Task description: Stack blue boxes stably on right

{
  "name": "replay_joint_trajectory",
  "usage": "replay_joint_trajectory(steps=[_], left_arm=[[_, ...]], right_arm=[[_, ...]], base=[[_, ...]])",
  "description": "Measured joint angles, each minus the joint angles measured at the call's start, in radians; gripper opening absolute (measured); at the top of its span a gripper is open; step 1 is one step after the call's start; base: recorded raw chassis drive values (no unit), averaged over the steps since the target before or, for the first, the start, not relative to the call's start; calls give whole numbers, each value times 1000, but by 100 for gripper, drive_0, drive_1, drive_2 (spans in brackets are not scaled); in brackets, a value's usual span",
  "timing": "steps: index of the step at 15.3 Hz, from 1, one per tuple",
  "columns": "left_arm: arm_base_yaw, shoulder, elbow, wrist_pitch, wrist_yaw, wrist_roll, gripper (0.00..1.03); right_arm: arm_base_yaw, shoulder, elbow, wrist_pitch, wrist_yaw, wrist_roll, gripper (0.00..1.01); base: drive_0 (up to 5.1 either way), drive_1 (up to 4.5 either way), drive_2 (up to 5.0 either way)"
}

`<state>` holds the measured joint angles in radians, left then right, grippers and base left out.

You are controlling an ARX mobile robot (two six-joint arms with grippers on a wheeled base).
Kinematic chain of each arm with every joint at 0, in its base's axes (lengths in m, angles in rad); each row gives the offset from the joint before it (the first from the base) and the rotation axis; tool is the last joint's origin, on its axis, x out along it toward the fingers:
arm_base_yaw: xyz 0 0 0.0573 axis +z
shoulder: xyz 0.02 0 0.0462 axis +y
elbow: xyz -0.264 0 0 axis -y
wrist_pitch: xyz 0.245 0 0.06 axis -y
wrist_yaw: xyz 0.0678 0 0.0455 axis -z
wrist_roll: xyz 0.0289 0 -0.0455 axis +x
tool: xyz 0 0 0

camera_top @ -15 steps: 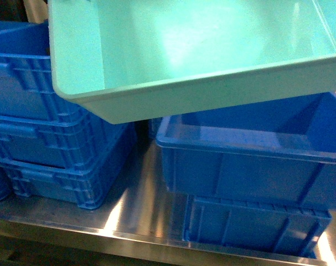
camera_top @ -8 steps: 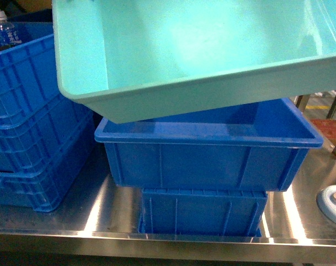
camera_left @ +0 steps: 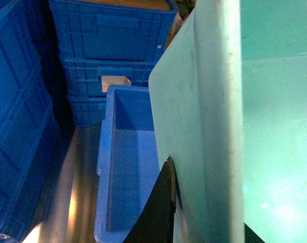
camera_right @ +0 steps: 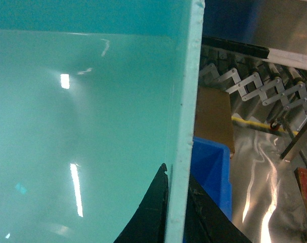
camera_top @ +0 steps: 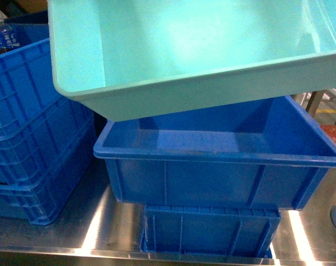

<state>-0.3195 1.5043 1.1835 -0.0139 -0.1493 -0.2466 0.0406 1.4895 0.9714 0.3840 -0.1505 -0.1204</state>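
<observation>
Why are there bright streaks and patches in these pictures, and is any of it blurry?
Head view: overhead lights glare as streaks on the steel table, and the turquoise tub washes out pale inside. Right wrist view: small white reflections dot the tub's wall. Left wrist view: the close tub rim looks soft, and the gaps between crates are dark.

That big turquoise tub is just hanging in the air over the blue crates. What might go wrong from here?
The turquoise tub hangs tilted, each gripper pinching only a thin rim: left gripper, right gripper. It might slip or twist free.

The open blue crate beneath overhangs the smaller crate under it, so a hard landing might tip that stack.
</observation>
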Motion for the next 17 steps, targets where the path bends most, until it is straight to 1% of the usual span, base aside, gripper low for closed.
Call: replay_joint_trajectory(steps=[5,6,12,15,17], left_arm=[[0,0,0,-8,0,0,5],[0,0,0,0,2,0,5],[2,0,0,-7,3,0,5],[2,-5,-1,-5,2,0,5],[2,0,-3,-8,3,0,5]], right_arm=[[0,3,-1,-10,0,0,7],[0,1,0,3,0,0,7],[0,1,-1,-9,0,0,7],[0,-3,-1,-3,0,0,7],[1,2,-2,-10,-1,1,7]], base=[[-6,419,-431],[8,442,-425],[0,19,-19],[13,436,-411],[0,0,0]])
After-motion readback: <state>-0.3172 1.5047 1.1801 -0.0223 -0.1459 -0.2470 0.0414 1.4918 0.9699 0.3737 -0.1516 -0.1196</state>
